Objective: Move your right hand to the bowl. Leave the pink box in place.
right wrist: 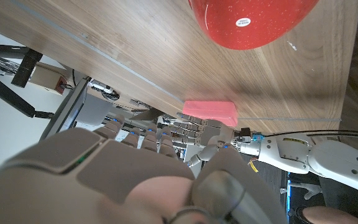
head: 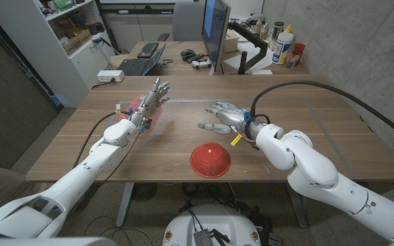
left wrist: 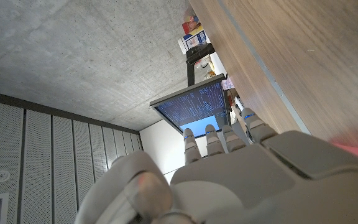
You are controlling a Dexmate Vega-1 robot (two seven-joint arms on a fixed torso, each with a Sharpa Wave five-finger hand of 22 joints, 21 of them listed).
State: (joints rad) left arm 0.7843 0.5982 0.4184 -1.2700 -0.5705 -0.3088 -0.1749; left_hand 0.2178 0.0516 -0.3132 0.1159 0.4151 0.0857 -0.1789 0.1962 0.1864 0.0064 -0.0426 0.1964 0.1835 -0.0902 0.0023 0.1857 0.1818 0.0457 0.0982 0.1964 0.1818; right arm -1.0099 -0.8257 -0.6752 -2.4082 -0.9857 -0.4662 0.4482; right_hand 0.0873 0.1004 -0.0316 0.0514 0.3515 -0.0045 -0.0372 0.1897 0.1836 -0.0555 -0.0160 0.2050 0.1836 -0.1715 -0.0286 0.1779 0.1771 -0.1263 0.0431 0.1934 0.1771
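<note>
Head view: one bowl [head: 210,159], one pink box [head: 137,107].

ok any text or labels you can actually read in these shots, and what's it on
None can be read.
Bowl: a small white sticker on its upturned base, print too small to read.
Monitor: rows of light text on a dark screen, too blurred to read.
Bottles on the far desk: labels too small to read.
Pink box: no print visible on the side that shows.
</note>
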